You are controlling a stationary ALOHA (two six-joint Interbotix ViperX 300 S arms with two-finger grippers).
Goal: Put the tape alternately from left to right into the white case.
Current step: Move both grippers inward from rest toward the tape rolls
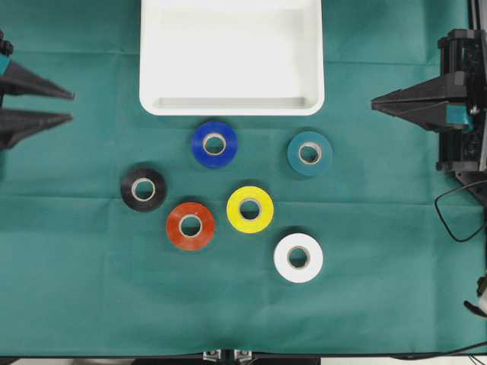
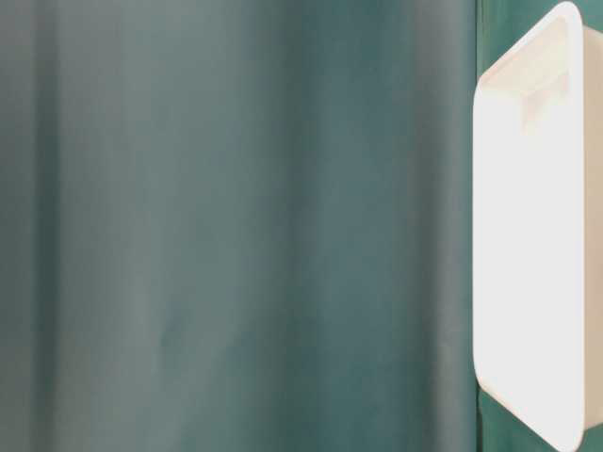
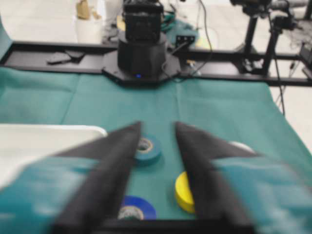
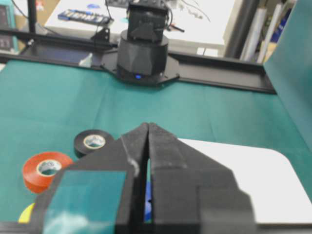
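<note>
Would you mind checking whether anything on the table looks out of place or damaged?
Nothing stands out. All six tape rolls lie flat and apart on the green cloth, none stacked or tipped. The white case sits square, holding nothing.

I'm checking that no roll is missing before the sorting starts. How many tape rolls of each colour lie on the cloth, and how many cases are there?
Blue tape: 1
Teal tape: 1
Black tape: 1
Red-orange tape: 1
Yellow tape: 1
White tape: 1
White case: 1, with no roll inside
Total: 6 rolls and 1 case, 7 things
</note>
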